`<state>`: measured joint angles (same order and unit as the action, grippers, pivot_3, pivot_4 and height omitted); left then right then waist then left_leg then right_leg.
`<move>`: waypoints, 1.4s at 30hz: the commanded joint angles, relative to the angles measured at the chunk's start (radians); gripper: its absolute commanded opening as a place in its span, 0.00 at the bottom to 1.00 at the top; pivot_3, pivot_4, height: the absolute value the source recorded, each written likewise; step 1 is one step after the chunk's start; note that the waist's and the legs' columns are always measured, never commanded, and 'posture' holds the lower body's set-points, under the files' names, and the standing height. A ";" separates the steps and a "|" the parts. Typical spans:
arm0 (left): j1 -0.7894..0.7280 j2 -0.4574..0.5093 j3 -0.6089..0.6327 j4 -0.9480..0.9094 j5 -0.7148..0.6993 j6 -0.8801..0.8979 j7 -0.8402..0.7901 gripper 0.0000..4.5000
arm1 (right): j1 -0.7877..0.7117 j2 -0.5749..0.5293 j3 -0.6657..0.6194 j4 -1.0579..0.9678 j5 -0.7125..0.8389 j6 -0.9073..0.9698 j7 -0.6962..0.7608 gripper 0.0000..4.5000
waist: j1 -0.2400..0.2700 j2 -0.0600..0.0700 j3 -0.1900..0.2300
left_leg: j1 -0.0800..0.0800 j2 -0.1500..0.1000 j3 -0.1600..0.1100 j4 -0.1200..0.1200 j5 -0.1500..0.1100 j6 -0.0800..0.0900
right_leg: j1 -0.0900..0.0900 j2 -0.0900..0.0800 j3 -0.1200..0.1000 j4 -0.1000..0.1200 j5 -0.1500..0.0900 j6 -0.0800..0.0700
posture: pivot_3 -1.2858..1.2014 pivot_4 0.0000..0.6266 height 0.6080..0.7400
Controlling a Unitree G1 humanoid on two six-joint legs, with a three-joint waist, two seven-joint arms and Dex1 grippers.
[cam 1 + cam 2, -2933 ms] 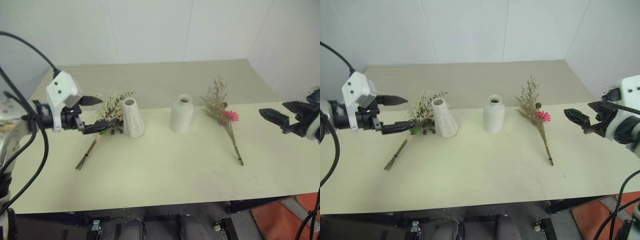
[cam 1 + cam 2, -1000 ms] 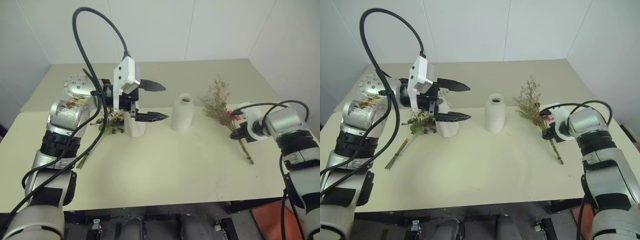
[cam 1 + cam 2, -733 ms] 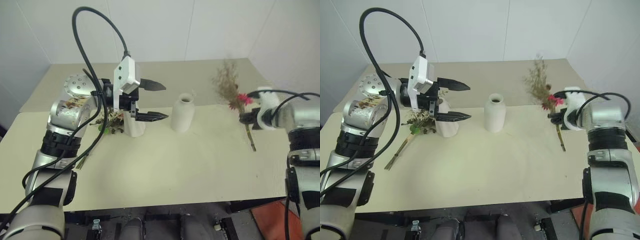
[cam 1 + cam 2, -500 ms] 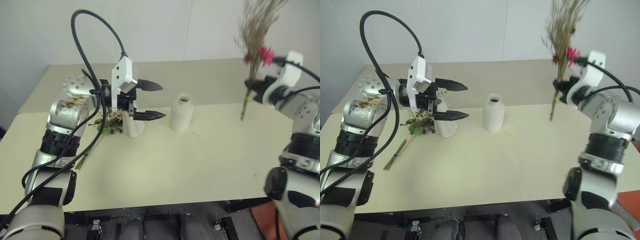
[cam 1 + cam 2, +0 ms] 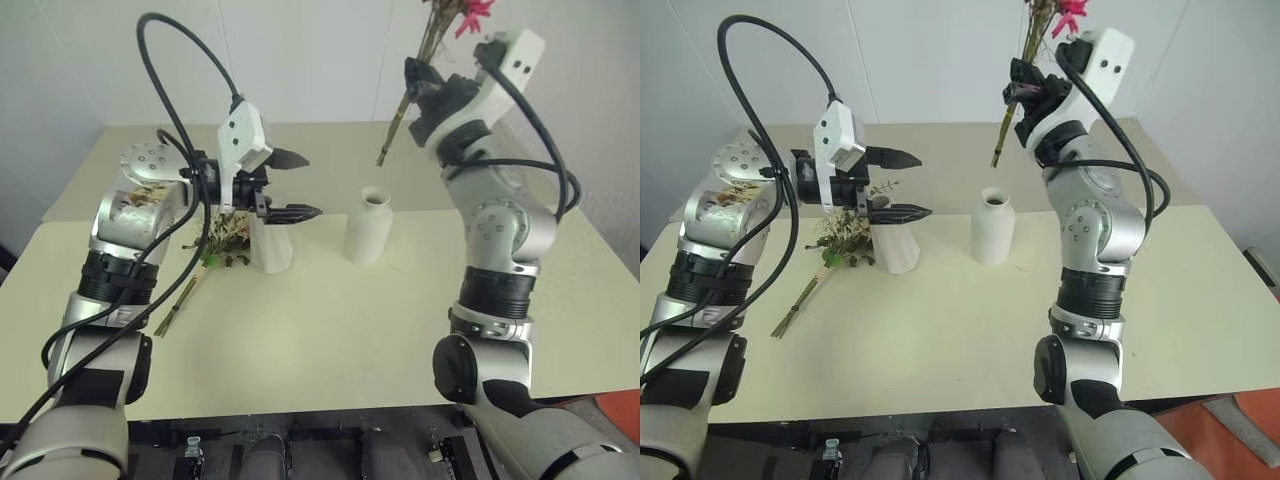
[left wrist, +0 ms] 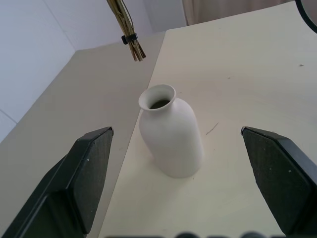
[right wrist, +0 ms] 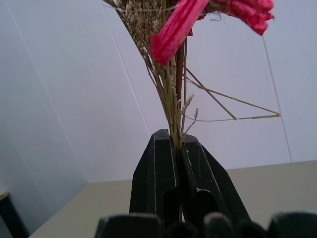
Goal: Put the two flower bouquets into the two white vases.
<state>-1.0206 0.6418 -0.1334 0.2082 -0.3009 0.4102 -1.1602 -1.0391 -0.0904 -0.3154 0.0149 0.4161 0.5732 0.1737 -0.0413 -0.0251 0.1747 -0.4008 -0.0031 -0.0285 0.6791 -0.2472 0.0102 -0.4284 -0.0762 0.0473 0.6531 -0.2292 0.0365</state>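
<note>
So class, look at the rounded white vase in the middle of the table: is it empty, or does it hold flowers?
Empty. The rounded vase has a bare, dark mouth; the dried bouquet's stem ends hang above it.

Room around the two vases

The bottle vase (image 5: pixel 368 226) stands alone in the middle of the table (image 5: pixel 330 340), with bare table in front and to its right. Above its mouth the dried bouquet's (image 5: pixel 415 70) stem ends hang in the air. At center left, the open left gripper (image 5: pixel 298 185) blocks the cone vase (image 5: pixel 272 248), with the leafy bouquet (image 5: pixel 215 240) just beside.
</note>
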 commanded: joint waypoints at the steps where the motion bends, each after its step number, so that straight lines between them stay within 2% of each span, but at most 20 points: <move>1: -0.046 -0.012 0.046 -0.002 -0.014 0.025 0.032 1.00 | 0.018 -0.009 0.030 0.005 -0.006 -0.065 0.010 0.01 | -0.002 0.000 0.000 | 0.000 0.000 0.000 0.000 0.000 0.000 | 0.000 0.000 0.000 0.000 0.000 0.000 | 0.52 0.24 1.00; 9: -0.069 -0.045 0.082 0.008 -0.047 0.124 0.074 1.00 | 0.073 -0.014 0.053 0.037 0.000 -0.101 0.000 0.01 | -0.008 0.000 0.000 | 0.002 0.001 0.000 0.000 0.001 0.000 | -0.001 0.001 0.000 0.004 0.000 0.000 | 0.52 0.24 1.00; 24: -0.053 -0.027 0.089 -0.027 -0.055 0.144 0.067 1.00 | 0.113 -0.001 0.115 0.159 -0.057 -0.222 0.000 0.01 | -0.010 0.000 0.000 | 0.002 0.001 0.000 0.000 0.001 -0.001 | -0.001 0.001 0.000 0.004 0.000 0.000 | 0.52 0.24 1.00; 32: -0.055 -0.021 0.090 -0.022 -0.052 0.148 0.072 1.00 | 0.199 0.020 0.181 0.165 -0.108 -0.289 0.018 0.01 | -0.012 0.000 0.000 | 0.002 0.001 0.000 -0.001 0.001 -0.001 | -0.001 0.001 0.000 0.004 0.000 0.000 | 0.52 0.24 1.00; 38: -0.053 -0.011 0.094 -0.033 -0.055 0.156 0.072 1.00 | 0.220 0.011 0.211 0.164 -0.161 -0.336 0.017 0.40 | -0.014 0.000 0.000 | 0.002 0.001 -0.001 -0.001 0.001 -0.001 | -0.001 0.002 0.000 0.004 0.000 0.000 | 0.52 0.24 1.00; 42: -0.043 0.011 0.098 -0.055 -0.057 0.167 0.061 1.00 | 0.225 -0.013 0.227 0.140 -0.198 -0.366 0.022 0.70 | -0.017 0.000 0.000 | 0.002 0.001 -0.001 -0.001 0.001 -0.001 | -0.001 0.001 0.000 0.004 0.000 0.000 | 0.52 0.24 1.00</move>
<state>-1.0583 0.6322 -0.0629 0.1972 -0.3432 0.5733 -1.0928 -0.8101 -0.0900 -0.0873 0.2092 0.2335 0.2497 0.1936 -0.0581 -0.0251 0.1747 -0.3992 -0.0022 -0.0292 0.6785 -0.2460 0.0090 -0.4296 -0.0748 0.0477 0.6569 -0.2292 0.0364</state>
